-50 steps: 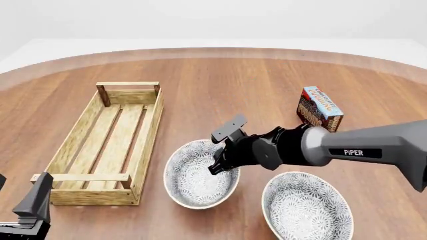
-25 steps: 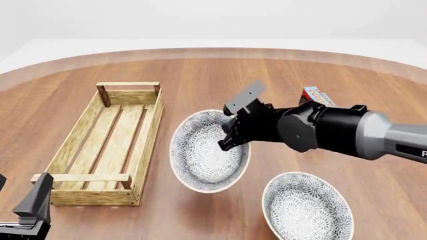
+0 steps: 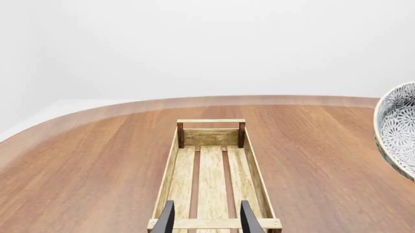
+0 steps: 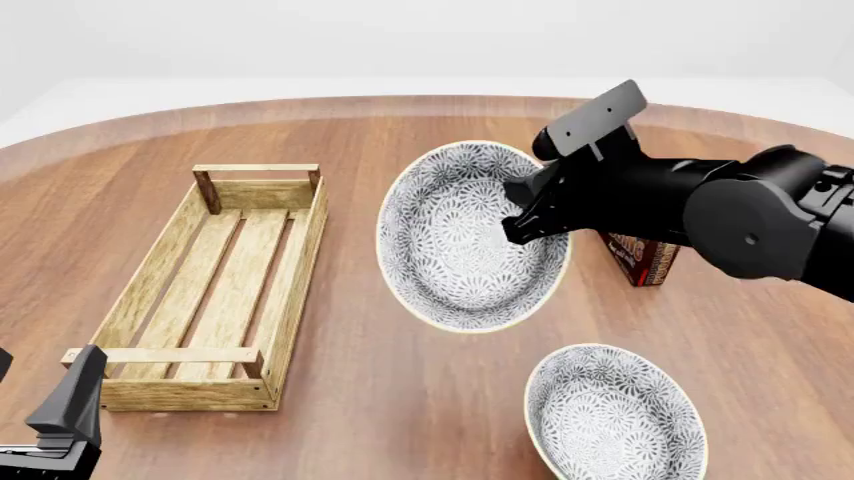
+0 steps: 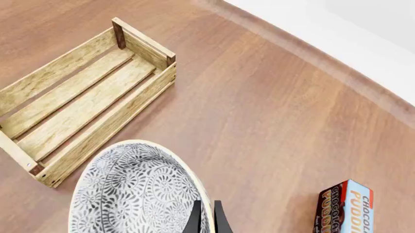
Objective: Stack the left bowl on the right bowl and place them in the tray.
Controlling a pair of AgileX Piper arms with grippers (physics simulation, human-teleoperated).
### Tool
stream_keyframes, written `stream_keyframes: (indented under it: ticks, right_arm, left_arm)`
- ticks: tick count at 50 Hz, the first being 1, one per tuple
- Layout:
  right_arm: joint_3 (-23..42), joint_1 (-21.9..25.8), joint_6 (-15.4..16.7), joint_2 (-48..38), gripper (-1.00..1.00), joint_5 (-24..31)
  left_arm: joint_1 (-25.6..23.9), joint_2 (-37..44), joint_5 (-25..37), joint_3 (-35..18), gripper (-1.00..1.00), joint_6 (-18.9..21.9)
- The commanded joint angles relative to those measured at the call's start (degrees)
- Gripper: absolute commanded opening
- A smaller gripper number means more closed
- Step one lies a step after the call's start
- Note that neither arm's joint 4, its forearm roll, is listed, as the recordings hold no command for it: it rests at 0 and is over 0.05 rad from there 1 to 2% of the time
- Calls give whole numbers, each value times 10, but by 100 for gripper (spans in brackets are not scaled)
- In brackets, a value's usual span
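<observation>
Right gripper (image 4: 518,222) pinches left bowl (image 4: 467,235) rim, bowl aloft; your right bowl (image 4: 614,415) sits nearer you, slightly rightward. Left gripper (image 3: 206,221) jaws parted, empty.

Front view: high, fixed, looks forward-down over the whole counter (image 4: 400,400). Left wrist view: low, faces along the tray (image 3: 211,189). Right wrist view: above, looks down, close on lifted bowl (image 5: 136,194). All share tray.

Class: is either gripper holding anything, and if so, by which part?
The right gripper holds the left bowl by its rim, lifted and tilted. The left gripper holds nothing.
</observation>
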State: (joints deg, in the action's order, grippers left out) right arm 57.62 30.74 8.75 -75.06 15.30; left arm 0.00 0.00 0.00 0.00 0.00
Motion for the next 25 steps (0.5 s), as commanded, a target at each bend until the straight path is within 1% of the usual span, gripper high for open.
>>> stream_keyframes:
  ticks: [1, 10, 25]
  right_arm:
    - [-19, -28, -15, 95, -100, 30]
    - [-61, -64, -29, 185, -100, 63]
    - [-115, -84, -57, 264, -100, 88]
  left_arm:
    - [0, 0, 0, 0, 100, 0]
    - [0, 0, 0, 0, 100, 0]
    - [0, 0, 0, 0, 100, 0]
